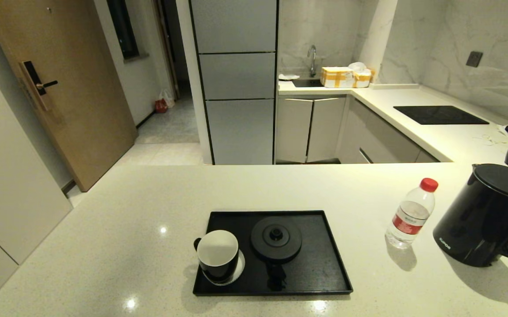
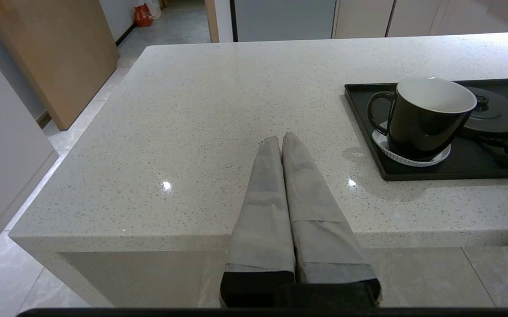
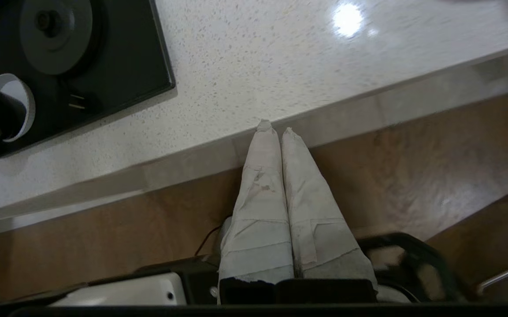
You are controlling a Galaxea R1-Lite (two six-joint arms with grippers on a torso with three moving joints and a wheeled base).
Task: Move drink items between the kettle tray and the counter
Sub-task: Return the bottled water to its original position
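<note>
- The kettle (image 1: 487, 215) stands upright on the counter (image 1: 104, 246) at about 3 o'clock from the tray (image 1: 324, 259), handle turned toward the right edge; the bottle (image 1: 410, 213) stands between them
- The mug (image 1: 217, 256) sits on the tray's left part; the round base (image 1: 276, 238) is bare
- The right gripper (image 3: 276, 127), fingers pressed together and empty, hangs at the counter's near edge, nearer the kettle, so that reach looks like its job
- The left gripper (image 2: 281, 140), also closed and empty, hovers over the near-left counter, the mug at its 2 o'clock

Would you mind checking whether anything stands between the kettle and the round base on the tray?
The water bottle stands upright on the counter between the kettle and the tray. The base disc itself is bare; the mug sits beside it on a white coaster, clear of that path.
</note>
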